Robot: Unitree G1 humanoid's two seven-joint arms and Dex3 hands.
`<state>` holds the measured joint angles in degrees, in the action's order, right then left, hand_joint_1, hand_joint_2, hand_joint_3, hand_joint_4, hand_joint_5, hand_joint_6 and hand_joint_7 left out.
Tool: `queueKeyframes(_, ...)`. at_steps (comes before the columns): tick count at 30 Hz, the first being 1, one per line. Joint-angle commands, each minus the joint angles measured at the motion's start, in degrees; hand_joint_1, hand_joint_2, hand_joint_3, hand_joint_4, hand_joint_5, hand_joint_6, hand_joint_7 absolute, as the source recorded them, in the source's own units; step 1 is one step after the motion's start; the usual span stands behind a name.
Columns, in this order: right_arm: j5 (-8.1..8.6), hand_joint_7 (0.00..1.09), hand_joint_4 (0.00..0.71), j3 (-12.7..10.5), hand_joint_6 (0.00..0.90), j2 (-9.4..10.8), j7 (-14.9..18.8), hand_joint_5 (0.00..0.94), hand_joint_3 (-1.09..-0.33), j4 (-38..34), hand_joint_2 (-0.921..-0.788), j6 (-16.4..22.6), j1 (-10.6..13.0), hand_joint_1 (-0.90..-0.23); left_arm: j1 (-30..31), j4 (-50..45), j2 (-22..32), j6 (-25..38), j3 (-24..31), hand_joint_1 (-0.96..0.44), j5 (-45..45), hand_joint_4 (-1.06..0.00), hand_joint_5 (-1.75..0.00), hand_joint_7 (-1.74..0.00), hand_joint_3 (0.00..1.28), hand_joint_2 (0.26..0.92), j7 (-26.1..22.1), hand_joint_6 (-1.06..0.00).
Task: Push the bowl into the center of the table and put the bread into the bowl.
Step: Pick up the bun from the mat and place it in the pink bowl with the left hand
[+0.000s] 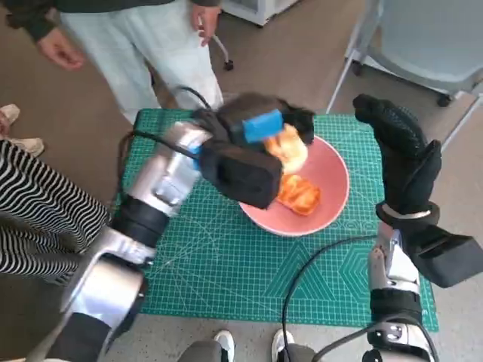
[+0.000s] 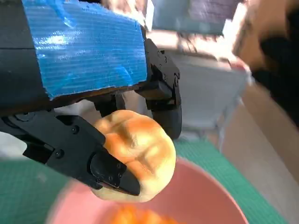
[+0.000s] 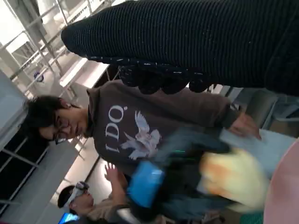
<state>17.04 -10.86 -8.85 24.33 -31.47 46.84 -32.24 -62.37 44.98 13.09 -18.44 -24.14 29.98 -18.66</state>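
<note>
Step in hand looks like the 2nd half of the task: bread going into the bowl. The left hand (image 1: 253, 154), black w/ blue tape on its back, grips a round golden bread roll (image 2: 135, 154) between its black fingers (image 2: 110, 170) and holds it just above the pink bowl (image 1: 332, 200); in the left wrist view the roll hangs over the bowl's inside, not touching the bottom as far as I can tell. The bowl sits on the green cutting mat (image 1: 226, 264), a bit right of the mat's middle and toward the far side, so the push step seems done or nearly so. An orange-ish piece of bread (image 1: 298, 194) already lies in the bowl, near side of the held roll. The right hand (image 1: 400, 154), in the black knitted glove, is raised off the table to the right of the bowl, fingers together and curled over, holding nothing, apart from the rim. A person in pale trousers (image 1: 143, 53) stands at the far side of the table; someone in a striped garment (image 1: 38, 211) is at the left. Next move, my guess: lower the left hand a little, let the fingers go so the roll drops beside the other piece, then lift out w/o clipping the rim. Risk: roll may stick to a finger or roll out over the edge.
</note>
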Motion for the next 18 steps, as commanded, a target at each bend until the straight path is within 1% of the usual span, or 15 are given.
queueKeyframes(1, -1.08, 0.62, 0.175, -0.2, -0.001, -0.6, -0.7, 0.0, -0.678, 0.5, -0.921, -0.5, 2.0, -0.598, -2.5, 3.7, -0.8, -1.7, -0.8, 0.0, 1.1, -0.7, -1.18, -1.2, 0.09, 0.919, 1.6, -0.58)
queueKeyframes(6, -1.38, 0.61, 0.174, -0.3, -0.001, -0.6, -1.2, 0.0, -0.678, 1.4, -0.921, -0.8, 2.5, -0.604, -2.9, 7.2, -1.6, -2.8, -1.2, 0.0, 1.4, -0.66, -1.25, -1.17, 0.1, 0.92, 2.1, -0.59)
queueKeyframes(8, -1.47, 0.61, 0.174, -0.3, -0.001, -0.7, -1.3, 0.0, -0.678, 1.6, -0.921, -0.9, 2.7, -0.605, -3.1, 8.4, -1.9, -2.7, -1.1, 0.0, 1.0, -0.65, -1.28, -1.18, 0.12, 0.92, 1.5, -0.56)
queueKeyframes(10, -1.57, 0.61, 0.174, -0.4, -0.001, -0.7, -1.4, 0.0, -0.679, 1.7, -0.921, -0.9, 2.7, -0.606, -3.2, 9.1, -2.2, -2.1, -1.0, 0.0, 0.7, -0.61, -1.3, -1.28, 0.17, 0.921, 0.7, -0.46)
queueKeyframes(11, -1.61, 0.61, 0.173, -0.4, -0.001, -0.8, -1.5, 0.0, -0.679, 1.8, -0.921, -0.9, 2.7, -0.606, -3.2, 9.4, -2.4, -1.8, -1.0, 0.0, 0.6, -0.57, -1.32, -1.38, 0.23, 0.921, 0.4, -0.38)
queueKeyframes(12, -1.64, 0.61, 0.173, -0.4, -0.001, -0.8, -1.6, 0.0, -0.679, 1.7, -0.921, -0.9, 2.7, -0.606, -3.2, 9.7, -2.6, -1.1, -0.8, 0.0, 0.2, -0.53, -1.35, -1.44, 0.27, 0.921, -0.5, -0.33)
queueKeyframes(13, -1.69, 0.61, 0.173, -0.4, -0.001, -0.9, -1.6, 0.0, -0.679, 1.7, -0.921, -0.9, 2.7, -0.606, -3.1, 9.7, -2.8, -0.1, -0.4, -0.03, -0.4, -0.46, -1.22, -1.34, 0.26, 0.883, -1.9, -0.28)
queueKeyframes(14, -1.73, 0.61, 0.173, -0.5, -0.001, -0.9, -1.7, 0.0, -0.679, 1.6, -0.921, -0.9, 2.6, -0.606, -3.1, 9.6, -2.9, 0.5, -0.2, -0.07, -0.9, -0.37, -0.95, -1.13, 0.25, 0.828, -2.8, -0.22)
queueKeyframes(15, -1.77, 0.61, 0.173, -0.5, -0.001, -0.9, -1.7, 0.0, -0.68, 1.6, -0.921, -1.0, 2.6, -0.606, -3.0, 9.5, -2.9, 0.9, 0.0, -0.1, -1.2, -0.32, -0.71, -0.96, 0.22, 0.797, -3.4, -0.19)
queueKeyframes(16, -1.73, 0.61, 0.172, -0.5, -0.001, -0.9, -1.7, 0.0, -0.68, 1.6, -0.921, -1.0, 2.6, -0.606, -3.0, 9.5, -3.0, 1.5, 0.3, -0.12, -1.7, -0.31, -0.53, -0.85, 0.2, 0.783, -4.2, -0.17)
queueKeyframes(17, -1.72, 0.61, 0.172, -0.5, -0.001, -0.9, -1.7, 0.0, -0.68, 1.5, -0.921, -1.1, 2.5, -0.606, -2.9, 9.2, -3.0, 2.3, 0.7, -0.13, -2.3, -0.29, -0.45, -0.81, 0.19, 0.777, -5.4, -0.16)
queueKeyframes(18, -1.71, 0.61, 0.172, -0.6, -0.001, -0.9, -1.8, 0.0, -0.68, 1.5, -0.921, -1.1, 2.5, -0.606, -2.8, 8.9, -3.0, 2.9, 1.0, -0.16, -2.8, -0.24, -0.33, -0.74, 0.17, 0.77, -6.3, -0.13)
